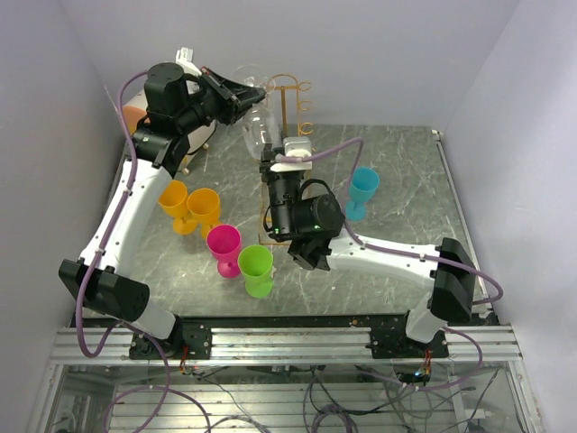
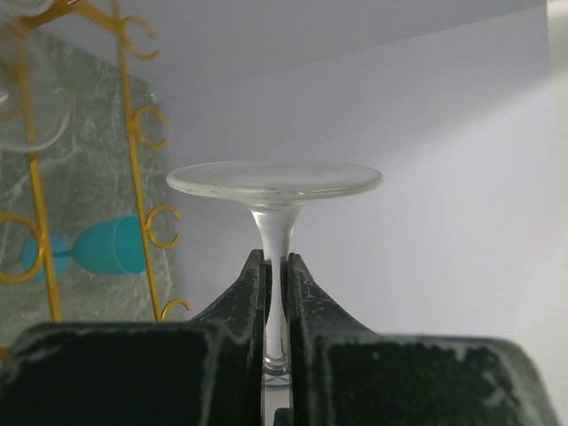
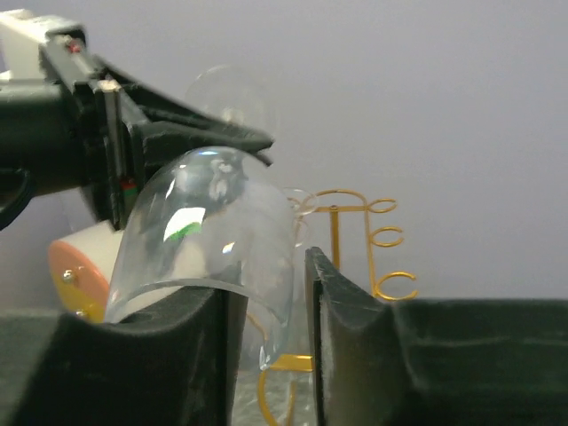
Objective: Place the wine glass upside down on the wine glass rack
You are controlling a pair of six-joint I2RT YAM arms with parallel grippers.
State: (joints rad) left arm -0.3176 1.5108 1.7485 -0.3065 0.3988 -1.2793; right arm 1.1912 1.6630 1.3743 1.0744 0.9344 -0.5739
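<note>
Left gripper [image 2: 275, 271]: jaws clenched on the stem of the wine glass [image 2: 275, 180], foot just past the fingertips. Right gripper [image 3: 269, 284]: opening at the bowl's rim, so just 1 grip on the glass. Glass is held in the air, tilted, just beside the wine glass rack [image 2: 133, 142] at the far side of the table [image 1: 397, 180]. Step judged: handover before hanging. Next move likely calls for the right gripper to back away. The left arm would then slide the stem into 1 free ring hook [image 2: 160, 226], bowl hanging down.
</note>
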